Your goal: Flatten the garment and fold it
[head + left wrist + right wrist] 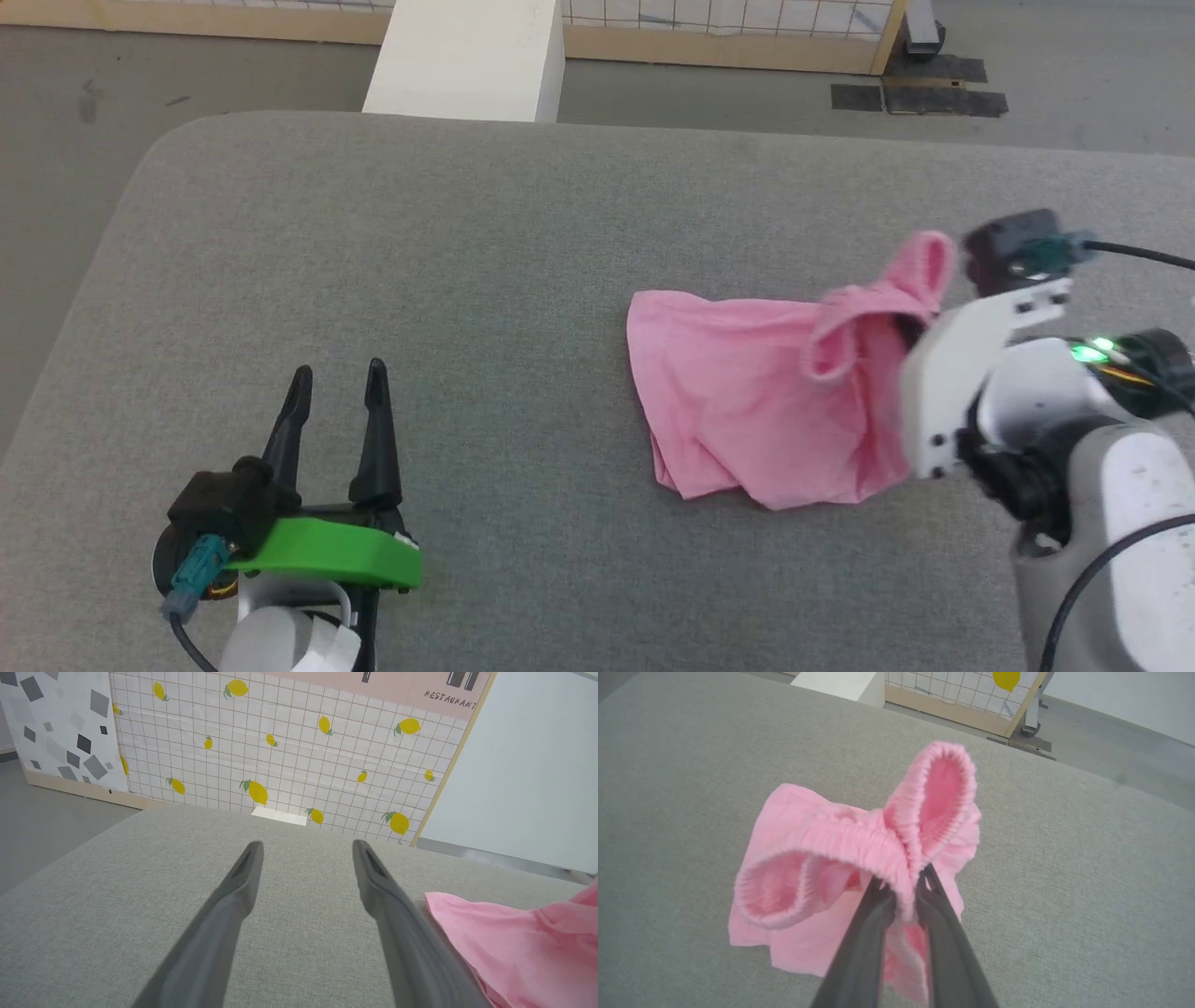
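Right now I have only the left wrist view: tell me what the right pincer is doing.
Observer: The right pincer is shut on the pink garment, pinching its elastic band.
Operator: Say how much is lifted.
Observer: The pinched band stands up in two loops; the rest lies crumpled on the grey fabric surface.
Operator: Place my left pincer from above.
Observer: The left pincer sits apart from the garment, on its left.

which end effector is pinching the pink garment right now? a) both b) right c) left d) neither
b: the right end effector is closed on the gathered edge of the garment, while the left end effector sits open over the grey surface, apart from the cloth.
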Robot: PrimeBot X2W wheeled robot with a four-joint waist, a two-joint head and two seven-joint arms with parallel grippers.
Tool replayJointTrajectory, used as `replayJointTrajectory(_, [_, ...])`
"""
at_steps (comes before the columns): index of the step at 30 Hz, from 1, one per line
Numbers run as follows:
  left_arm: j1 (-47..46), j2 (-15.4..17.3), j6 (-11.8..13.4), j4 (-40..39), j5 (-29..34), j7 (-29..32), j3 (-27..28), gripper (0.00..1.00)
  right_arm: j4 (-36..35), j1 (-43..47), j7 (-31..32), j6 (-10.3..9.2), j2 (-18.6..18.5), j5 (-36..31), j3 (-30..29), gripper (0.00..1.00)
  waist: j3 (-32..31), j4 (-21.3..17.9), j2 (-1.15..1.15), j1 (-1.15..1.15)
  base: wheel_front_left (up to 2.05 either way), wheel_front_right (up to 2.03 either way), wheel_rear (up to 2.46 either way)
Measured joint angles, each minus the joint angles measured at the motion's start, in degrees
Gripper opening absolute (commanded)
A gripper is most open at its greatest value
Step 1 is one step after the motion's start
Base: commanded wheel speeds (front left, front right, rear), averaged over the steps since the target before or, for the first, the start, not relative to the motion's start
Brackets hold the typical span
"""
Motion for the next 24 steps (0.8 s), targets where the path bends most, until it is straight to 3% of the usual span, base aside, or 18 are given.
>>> replayJointTrajectory(3, [-0.07, 0.00, -0.08, -0.03, 0.00, 0.00, -0.37, 1.00, -2.04, -0.58, 1.29, 0.00, 0.03, 2.08, 5.50, 0.00, 0.52, 0.45, 0.00, 0.00, 0.00, 0.00, 0.00])
replayJointTrajectory(7, [-0.28, 0.00, -0.09, -0.08, 0.00, 0.00, -1.07, 1.00, 0.33, -3.30, 1.69, 0.00, 0.11, 2.49, 12.09, 0.00, 1.48, 1.47, 0.00, 0.00, 0.00, 0.00, 0.00])
replayJointTrajectory(14, [-1.19, -0.01, -0.07, -0.21, -0.08, 0.00, -2.08, 1.00, 13.41, -8.43, -0.15, 0.00, 0.23, 1.97, 19.94, 0.00, 3.80, 3.59, 0.00, 0.00, 0.00, 0.00, 0.00])
replayJointTrajectory(24, [-2.88, -0.01, 0.44, -0.26, -0.57, 0.00, -3.65, 1.00, 30.00, -14.55, -3.41, -0.01, 0.31, 2.30, 23.29, 0.00, 7.04, 6.31, 0.00, 0.00, 0.00, 0.00, 0.00])
